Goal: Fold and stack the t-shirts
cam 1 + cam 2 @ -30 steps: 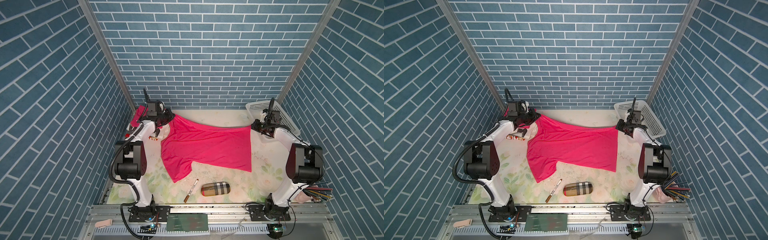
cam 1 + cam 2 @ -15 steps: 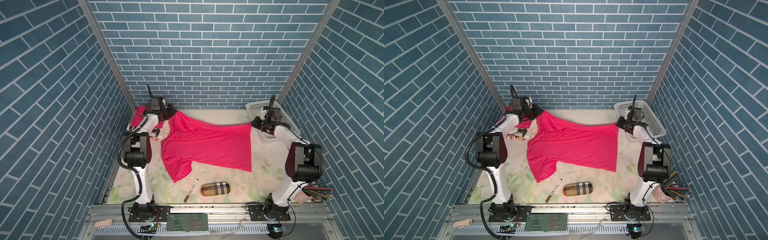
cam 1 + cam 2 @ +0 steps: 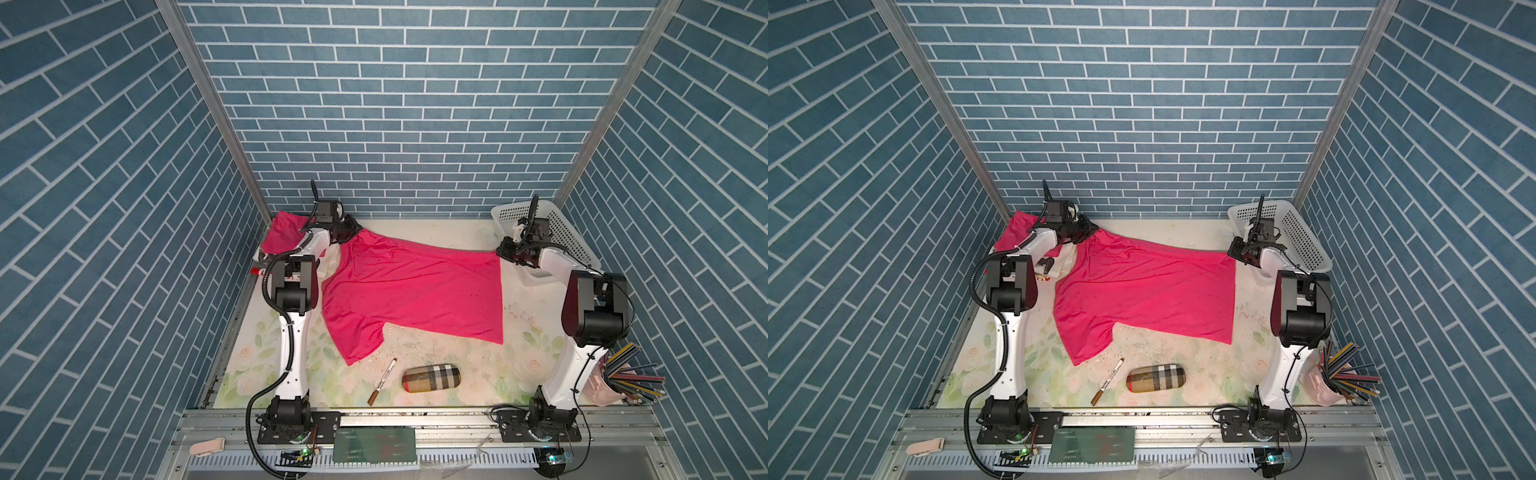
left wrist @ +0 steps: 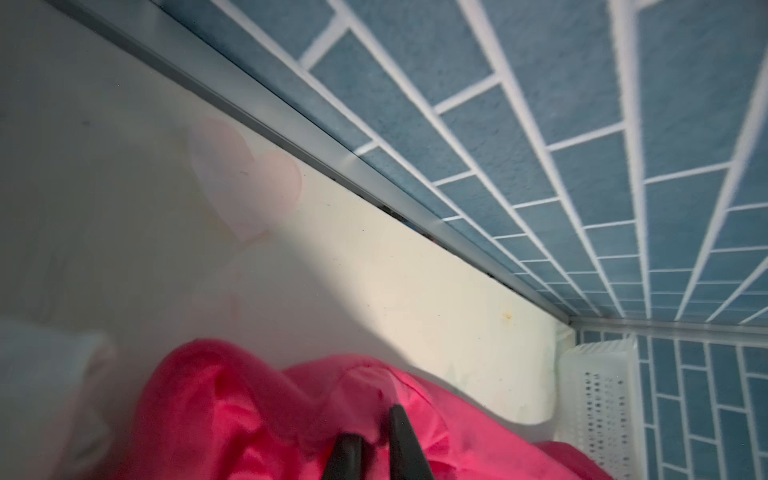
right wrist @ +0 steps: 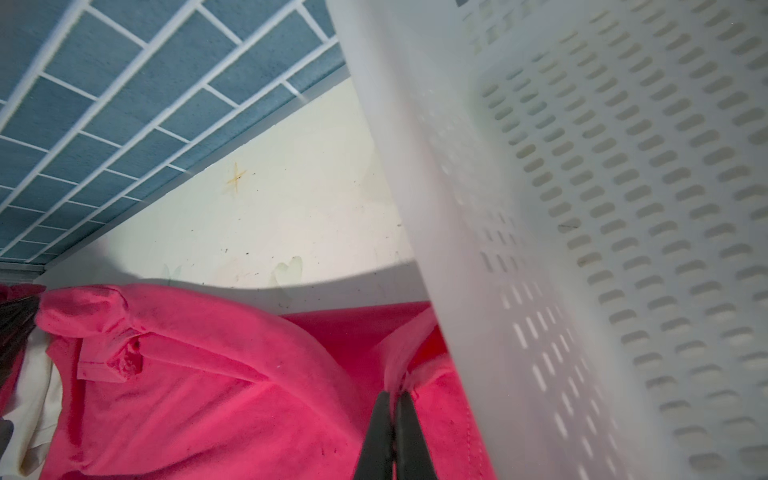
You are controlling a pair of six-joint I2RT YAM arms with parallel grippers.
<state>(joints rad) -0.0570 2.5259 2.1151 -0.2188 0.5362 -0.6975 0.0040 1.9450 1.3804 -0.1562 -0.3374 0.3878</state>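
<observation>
**While laying the shirt flat, mind both corners**

Note the right claw [image 5: 395, 395] clenched on the hem corner of the spread t-shirt [image 3: 415, 286], just beside the white basket [image 3: 561, 232]. Note the left claw [image 4: 372, 422] parted at the shoulder, pink cloth bunched against its tips; pinched or free, impossible to tell. For a clean lay, lower both corners level onto the tabletop [image 3: 436, 232], let go only with the cloth slack, and avoid snagging the basket. Count two claws; two t-shirts, one stretched between the claws, the second t-shirt [image 3: 282, 232] heaped just left of the left claw; one basket; one plaid case [image 3: 432, 377] and one marker [image 3: 382, 381], well short of both claws; one cup of pencils [image 3: 600, 392].
</observation>
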